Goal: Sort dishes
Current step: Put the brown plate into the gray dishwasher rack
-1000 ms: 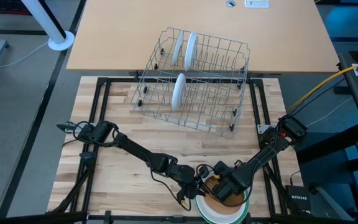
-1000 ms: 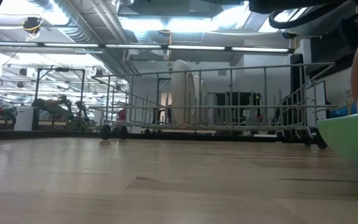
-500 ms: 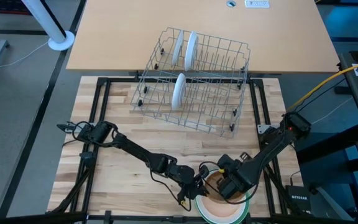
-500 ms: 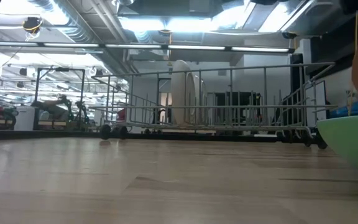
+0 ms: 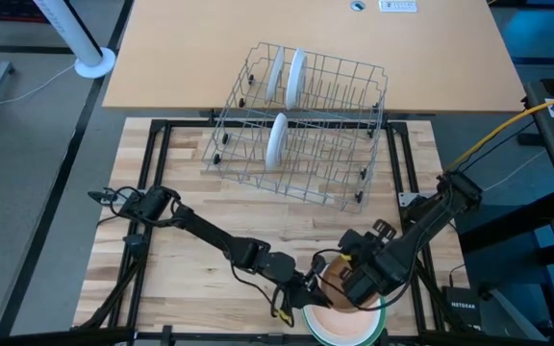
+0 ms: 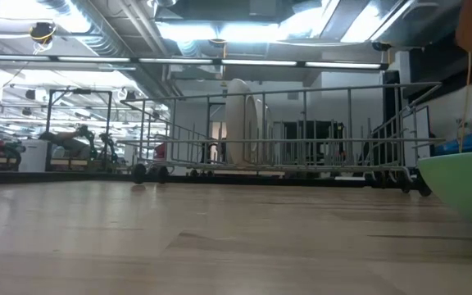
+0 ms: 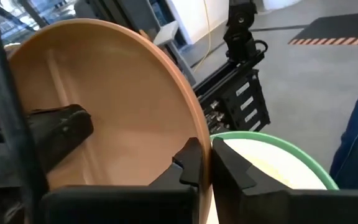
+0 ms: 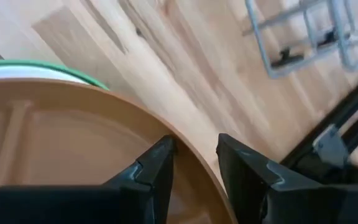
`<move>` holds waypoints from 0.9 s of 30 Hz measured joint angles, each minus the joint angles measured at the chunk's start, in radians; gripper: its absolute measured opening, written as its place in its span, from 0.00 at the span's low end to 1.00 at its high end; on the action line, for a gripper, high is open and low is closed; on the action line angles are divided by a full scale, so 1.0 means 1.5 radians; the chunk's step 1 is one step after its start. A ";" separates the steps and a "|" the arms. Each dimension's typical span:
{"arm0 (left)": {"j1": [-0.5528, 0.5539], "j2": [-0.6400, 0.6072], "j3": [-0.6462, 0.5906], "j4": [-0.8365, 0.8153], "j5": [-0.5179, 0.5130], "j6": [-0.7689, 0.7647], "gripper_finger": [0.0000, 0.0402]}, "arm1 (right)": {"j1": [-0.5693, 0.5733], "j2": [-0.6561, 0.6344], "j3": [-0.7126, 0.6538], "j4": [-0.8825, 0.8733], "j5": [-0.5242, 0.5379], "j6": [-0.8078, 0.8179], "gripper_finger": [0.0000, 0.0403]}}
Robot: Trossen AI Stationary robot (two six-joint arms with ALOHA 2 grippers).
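Observation:
A brown plate (image 5: 336, 289) is held tilted between my two grippers near the table's near edge, above a large light green plate (image 5: 381, 313) that has a white plate (image 5: 339, 330) lying in it. My left gripper (image 5: 308, 292) is shut on the brown plate's left rim and my right gripper (image 5: 354, 279) is part open around its right rim. The brown plate also shows in the left wrist view (image 7: 104, 118) and the right wrist view (image 8: 55, 143). Three white plates (image 5: 277, 139) stand on edge in the grey wire rack (image 5: 335, 144). My left gripper pinches the brown plate's rim (image 7: 199, 134) between its two fingers, one on the hollow face and one on the back. It comes level from the table's left. The plate stands tilted on edge, clear of the green plate (image 7: 278, 140). My right gripper has the brown plate's rim (image 8: 194, 152) between its two fingers, one finger (image 7: 61, 124) lying on the hollow face, the other behind the rim. It comes from the table's right. The plate is lifted above the green plate (image 8: 73, 71).
The wire rack (image 6: 285, 139) stands at the table's far middle, part on the tan board (image 5: 210, 58) behind. Bare wooden table (image 5: 190, 192) lies between the rack and the grippers. A black frame (image 5: 152, 173) runs along the table's sides. Cables hang at the right.
The brown plate has been lifted: in the low view it has risen nearly out of the picture's top right. My right gripper has gone up and a little toward the rack with it. My left gripper has stayed on the rim.

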 joint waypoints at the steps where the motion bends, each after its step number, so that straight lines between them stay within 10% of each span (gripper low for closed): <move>1: 0.000 -0.001 0.000 -0.002 0.000 -0.004 0.02 | 0.000 0.000 0.006 0.000 0.004 -0.009 0.32; 15: 0.000 -0.003 0.001 -0.034 -0.011 -0.006 0.01 | -0.001 0.002 0.013 0.010 0.048 -0.017 0.32; 27: 0.001 0.001 -0.002 -0.101 -0.018 -0.008 0.01 | 0.001 0.004 -0.067 0.046 -0.167 0.130 0.32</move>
